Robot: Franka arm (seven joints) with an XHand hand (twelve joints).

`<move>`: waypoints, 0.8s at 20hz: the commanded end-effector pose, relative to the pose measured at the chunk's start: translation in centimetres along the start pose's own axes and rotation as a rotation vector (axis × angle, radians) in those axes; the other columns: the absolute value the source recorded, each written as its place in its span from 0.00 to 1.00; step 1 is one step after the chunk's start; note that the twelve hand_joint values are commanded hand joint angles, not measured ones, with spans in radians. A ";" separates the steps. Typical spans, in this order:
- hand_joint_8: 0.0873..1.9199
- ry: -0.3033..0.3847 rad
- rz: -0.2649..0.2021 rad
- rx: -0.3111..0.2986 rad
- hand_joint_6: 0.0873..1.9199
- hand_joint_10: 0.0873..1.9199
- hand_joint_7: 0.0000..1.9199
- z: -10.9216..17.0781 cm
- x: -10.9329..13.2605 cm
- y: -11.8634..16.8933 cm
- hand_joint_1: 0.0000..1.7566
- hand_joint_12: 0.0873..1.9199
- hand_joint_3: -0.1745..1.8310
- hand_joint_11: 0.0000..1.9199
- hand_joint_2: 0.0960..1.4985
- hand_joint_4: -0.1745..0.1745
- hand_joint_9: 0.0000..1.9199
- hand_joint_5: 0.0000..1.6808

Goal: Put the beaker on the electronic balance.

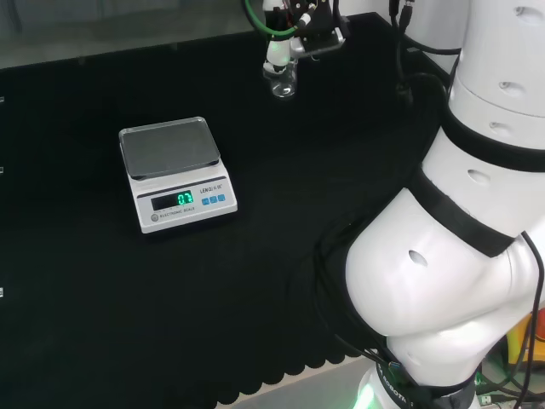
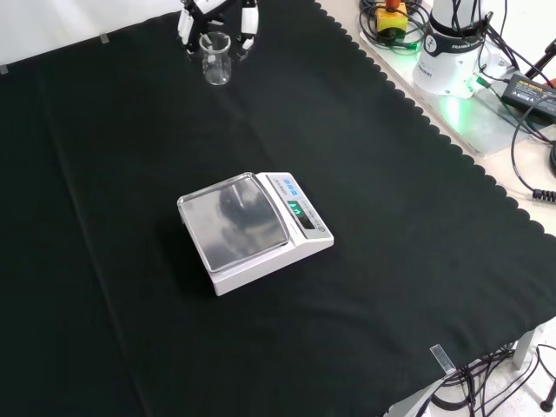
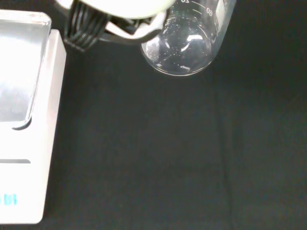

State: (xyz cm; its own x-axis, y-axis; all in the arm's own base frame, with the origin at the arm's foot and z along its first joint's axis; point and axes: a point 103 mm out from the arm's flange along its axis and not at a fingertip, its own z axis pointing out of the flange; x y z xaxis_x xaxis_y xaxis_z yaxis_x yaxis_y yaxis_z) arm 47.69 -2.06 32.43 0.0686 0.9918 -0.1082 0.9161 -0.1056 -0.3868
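On the black-cloth worktop [image 2: 391, 261], starting at the left of the head view, sits the white electronic balance with its square steel pan [image 1: 170, 170], green digits lit on its front, pan bare. Moving right and farther back in that view, we find the small clear glass beaker [image 1: 280, 83] in the air above the cloth, well apart from the balance. Over it is the black and white hand [image 1: 289, 34], fingers reaching down on either side of the glass; the front view shows fingers [image 2: 248, 22] flanking the beaker [image 2: 216, 61], and they hold it up. From the wrist view, the beaker's round base [image 3: 182, 45] looks clear. At the right of the front view, past the scalloped cloth edge, cables and a power brick [image 2: 530, 87] lie on a pale raised surface.
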 end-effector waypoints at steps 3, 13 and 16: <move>0.35 0.006 -0.005 0.004 0.33 0.05 0.52 0.3 0.3 -0.4 0.65 0.26 0.41 0.82 0.43 0.00 0.71 0.54; 0.35 0.031 -0.026 -0.021 0.33 0.05 0.52 1.0 0.5 -0.5 0.65 0.25 0.41 0.82 0.43 0.00 0.71 0.54; 0.36 0.042 -0.039 -0.028 0.33 0.05 0.52 1.1 0.9 -0.2 0.65 0.25 0.41 0.82 0.43 0.00 0.71 0.54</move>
State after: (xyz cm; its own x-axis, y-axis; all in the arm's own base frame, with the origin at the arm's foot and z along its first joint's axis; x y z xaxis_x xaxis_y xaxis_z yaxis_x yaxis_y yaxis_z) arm 46.98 -1.51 31.62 0.0560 0.9958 -0.0724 0.9253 -0.0790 -0.3710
